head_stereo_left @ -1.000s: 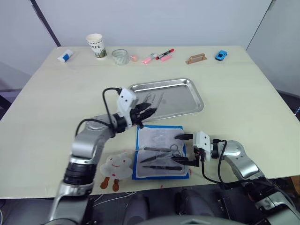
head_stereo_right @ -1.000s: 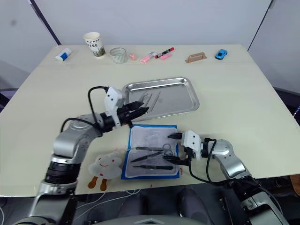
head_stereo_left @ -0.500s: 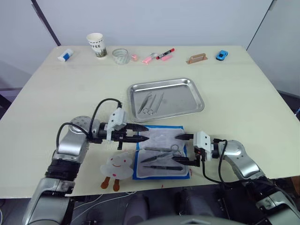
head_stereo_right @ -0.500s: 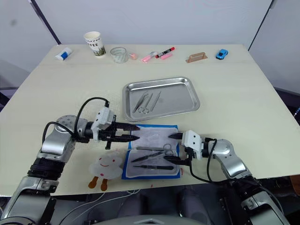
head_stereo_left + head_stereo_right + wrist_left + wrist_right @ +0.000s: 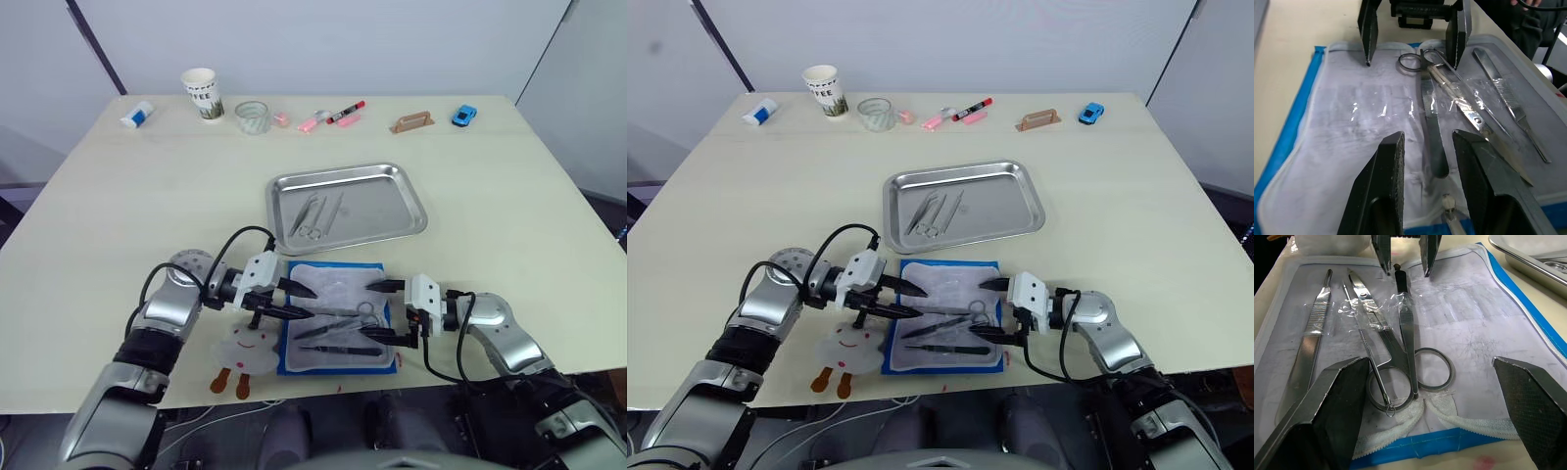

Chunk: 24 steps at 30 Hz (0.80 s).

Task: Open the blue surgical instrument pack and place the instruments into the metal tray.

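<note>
The blue surgical instrument pack point(image 5: 339, 294) lies open near the table's front edge, pale lining up. Several silver and dark instruments point(image 5: 338, 325) rest on the lining, scissors point(image 5: 1400, 357) among them. Behind the pack stands the metal tray point(image 5: 382, 201) with three instruments point(image 5: 313, 213) in its left part. My left gripper point(image 5: 299, 300) is open over the pack's left side, and a dark instrument handle point(image 5: 1432, 142) lies between its fingertips. My right gripper point(image 5: 384, 312) is open wide at the pack's right edge, with the scissors' rings between its fingers point(image 5: 1327, 406).
A white plush toy point(image 5: 245, 348) lies left of the pack, under my left forearm. Along the far edge stand a white tube point(image 5: 135, 116), a paper cup point(image 5: 201, 95), a glass point(image 5: 251, 117), pink and red markers point(image 5: 341, 114), a brown block point(image 5: 409, 122) and a blue toy car point(image 5: 460, 116).
My left gripper has drawn back from over the tray and come down over the pack's left side. Three instruments now lie in the tray. The right gripper has stayed put.
</note>
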Motion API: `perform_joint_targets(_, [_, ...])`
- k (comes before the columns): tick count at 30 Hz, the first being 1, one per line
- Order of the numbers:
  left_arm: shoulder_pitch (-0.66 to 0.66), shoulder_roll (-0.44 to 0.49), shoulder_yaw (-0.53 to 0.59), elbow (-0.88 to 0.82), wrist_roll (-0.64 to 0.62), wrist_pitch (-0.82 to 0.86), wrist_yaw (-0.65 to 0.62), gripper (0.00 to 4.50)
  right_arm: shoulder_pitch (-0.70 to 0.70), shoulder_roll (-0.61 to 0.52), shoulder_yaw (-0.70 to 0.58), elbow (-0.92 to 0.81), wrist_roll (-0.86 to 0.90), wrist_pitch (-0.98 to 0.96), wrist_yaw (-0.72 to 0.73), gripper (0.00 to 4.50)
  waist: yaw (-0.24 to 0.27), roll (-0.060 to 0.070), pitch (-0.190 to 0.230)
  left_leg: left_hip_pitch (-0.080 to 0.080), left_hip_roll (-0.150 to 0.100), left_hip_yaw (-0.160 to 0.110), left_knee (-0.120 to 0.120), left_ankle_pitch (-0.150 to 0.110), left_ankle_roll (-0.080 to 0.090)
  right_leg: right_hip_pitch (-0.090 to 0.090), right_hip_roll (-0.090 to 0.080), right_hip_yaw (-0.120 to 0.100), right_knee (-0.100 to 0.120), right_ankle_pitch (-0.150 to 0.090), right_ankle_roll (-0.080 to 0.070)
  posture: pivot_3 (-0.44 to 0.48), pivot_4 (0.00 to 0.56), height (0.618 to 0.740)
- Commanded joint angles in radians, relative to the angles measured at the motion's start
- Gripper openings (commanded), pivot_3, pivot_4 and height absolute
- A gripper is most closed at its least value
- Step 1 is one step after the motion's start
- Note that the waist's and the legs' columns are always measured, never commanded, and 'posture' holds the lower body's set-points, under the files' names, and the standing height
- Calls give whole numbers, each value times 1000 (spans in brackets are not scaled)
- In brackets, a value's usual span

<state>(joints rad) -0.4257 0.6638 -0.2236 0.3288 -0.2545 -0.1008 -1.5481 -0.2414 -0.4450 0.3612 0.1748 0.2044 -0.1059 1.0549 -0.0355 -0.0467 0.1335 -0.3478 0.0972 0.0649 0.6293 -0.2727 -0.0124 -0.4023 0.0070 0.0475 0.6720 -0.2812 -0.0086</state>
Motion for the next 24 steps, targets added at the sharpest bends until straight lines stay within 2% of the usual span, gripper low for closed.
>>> perform_joint_targets(1, [7, -8, -19, -10, 18, -18, -14, 1642, 53, -38, 13, 153, -107, 86, -62, 4389, 0, 0, 0, 0, 0, 0, 0, 0, 0, 0, 0, 0, 0, 0, 0, 0, 150, 725])
perform_joint_targets(7, [10, -12, -49, -11, 42, -13, -22, 1642, 52, -36, 14, 154, -107, 85, -62, 4389, 0, 0, 0, 0, 0, 0, 0, 0, 0, 0, 0, 0, 0, 0, 0, 0, 150, 725])
perform_joint_targets(9, [11, -12, -54, -9, 54, -15, -16, 1130, 54, -36, 13, 151, -106, 86, -64, 4389, 0, 0, 0, 0, 0, 0, 0, 0, 0, 0, 0, 0, 0, 0, 0, 0, 150, 725])
perform_joint_targets(12, [9, -12, -57, -7, 62, -10, -7, 121, 57, -37, 13, 147, -107, 88, -66, 4389, 0, 0, -1, 0, 0, 0, 0, 0, 0, 0, 0, 0, 0, 0, 0, 0, 150, 725])
perform_joint_targets(13, [7, -13, -57, -4, 66, -12, -4, 51, 58, -38, 13, 146, -106, 88, -66, 4389, -1, 0, -1, 0, 0, 0, 0, 0, 0, 0, 0, 0, 0, 0, 0, 0, 150, 725])
perform_joint_targets(19, [-5, -18, -53, -23, 74, 10, 14, 51, 59, -37, 13, 145, -106, 90, -67, 4389, 0, 0, -1, 0, 0, 0, 0, 0, 0, 0, 0, 0, 0, 0, 0, 0, 150, 725])
perform_joint_targets(24, [-25, -15, -49, -125, 56, 105, 33, 51, 54, -33, 15, 149, -107, 88, -63, 4389, 0, -1, -1, 0, 0, 0, 0, 0, 0, 0, 0, 0, 0, 0, 0, 0, 150, 725])
